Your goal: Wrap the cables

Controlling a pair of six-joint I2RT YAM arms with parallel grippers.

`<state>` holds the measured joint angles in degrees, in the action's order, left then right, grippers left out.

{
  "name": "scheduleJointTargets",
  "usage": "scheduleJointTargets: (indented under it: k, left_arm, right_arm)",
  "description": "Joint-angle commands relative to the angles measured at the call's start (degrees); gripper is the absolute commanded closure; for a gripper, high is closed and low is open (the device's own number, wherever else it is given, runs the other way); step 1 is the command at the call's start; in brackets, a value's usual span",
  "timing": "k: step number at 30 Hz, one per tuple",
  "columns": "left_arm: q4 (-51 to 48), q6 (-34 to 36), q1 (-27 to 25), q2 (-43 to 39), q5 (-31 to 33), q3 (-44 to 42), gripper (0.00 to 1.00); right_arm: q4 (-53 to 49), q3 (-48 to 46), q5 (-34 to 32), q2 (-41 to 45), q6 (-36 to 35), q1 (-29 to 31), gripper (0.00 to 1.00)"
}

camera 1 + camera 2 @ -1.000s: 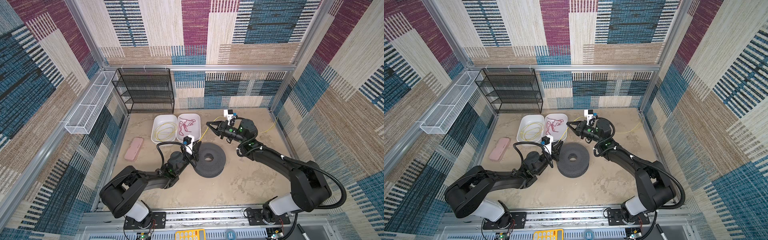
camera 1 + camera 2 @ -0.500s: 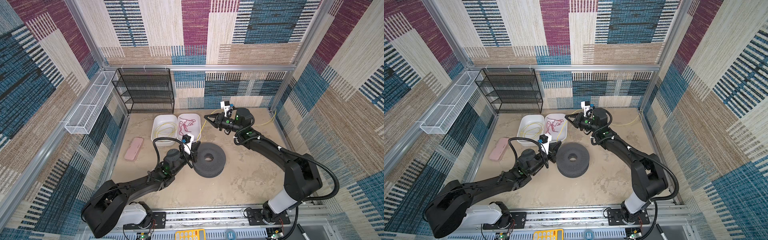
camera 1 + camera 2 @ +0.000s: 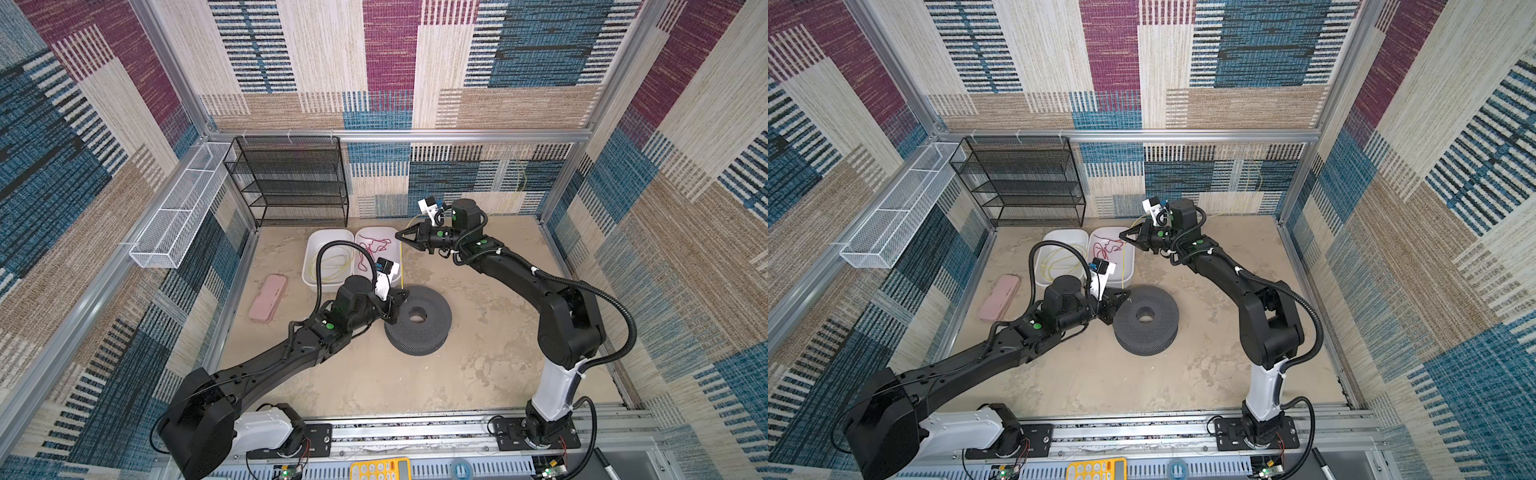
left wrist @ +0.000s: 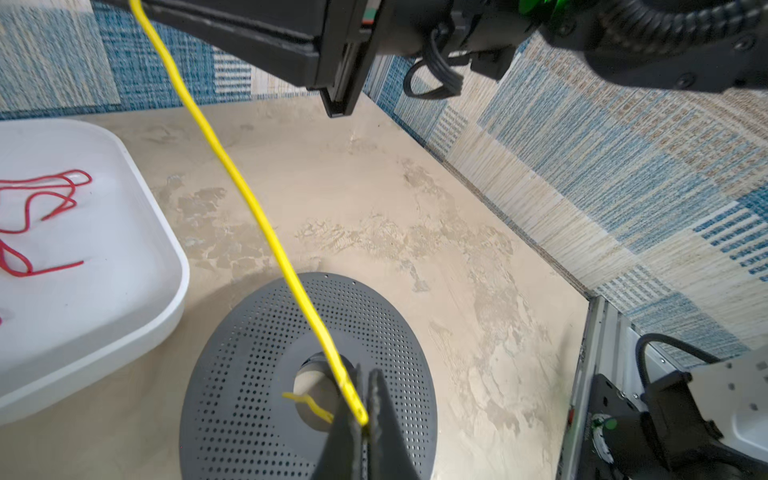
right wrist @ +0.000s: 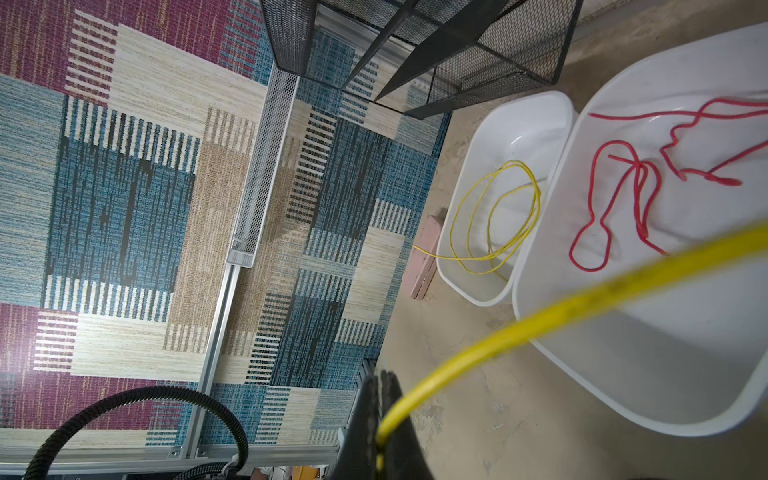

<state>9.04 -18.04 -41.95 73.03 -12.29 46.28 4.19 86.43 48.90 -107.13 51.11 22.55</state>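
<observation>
A thin yellow cable (image 3: pixel 401 266) (image 3: pixel 1123 266) runs taut between my two grippers in both top views. My left gripper (image 3: pixel 401 297) (image 4: pixel 368 376) is shut on the cable's end (image 4: pixel 249 199) at the left edge of the dark grey perforated spool (image 3: pixel 432 328) (image 4: pixel 249 374), and a short tail sticks out over the spool's hole. My right gripper (image 3: pixel 398 236) (image 5: pixel 380 376) is shut on the same cable (image 5: pixel 540 316) above the right white tub (image 3: pixel 376 229). More yellow cable loops (image 5: pixel 494 216) lie in the left white tub (image 3: pixel 308 266).
A red cord (image 5: pixel 623 187) lies in the right tub. A black mesh shelf (image 3: pixel 291 183) stands at the back, with a white wire basket (image 3: pixel 178 216) on the left wall. A pink case (image 3: pixel 268 297) lies left of the tubs. The yellow cable trails to the back right wall (image 3: pixel 519 183).
My right gripper has moved back and to the left with the cable, which now stands straighter between the grippers. The left arm has stretched out lower while its gripper stays by the spool.
</observation>
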Motion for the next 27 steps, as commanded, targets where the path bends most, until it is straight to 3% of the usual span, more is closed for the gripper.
scheduleJointTargets:
  k: [1,15,19,24,27]
  left_arm:
    - [-16.45,-1.36,-0.58,1.94,-14.58,1.81,1.00]
    - [-15.99,-10.12,-0.45,6.90,-28.45,5.49,1.00]
    - [-11.90,-12.73,0.07,7.37,-29.45,5.83,1.00]
    - [-5.92,-16.45,2.42,10.03,-31.49,7.00,1.00]
    - [-2.79,-18.14,3.91,12.91,-33.00,8.07,1.00]
  right_arm:
    - [8.05,1.54,-11.47,-0.78,-1.89,-1.40,1.00]
    - [9.47,2.02,-10.23,-2.42,-0.89,-3.89,1.00]
    - [9.38,-0.24,-7.93,-1.63,-0.76,-3.95,0.83]
    - [10.21,-7.11,-6.45,3.41,-2.10,-4.63,0.50]
    - [9.56,-10.40,-6.17,6.47,-3.09,-5.70,0.40]
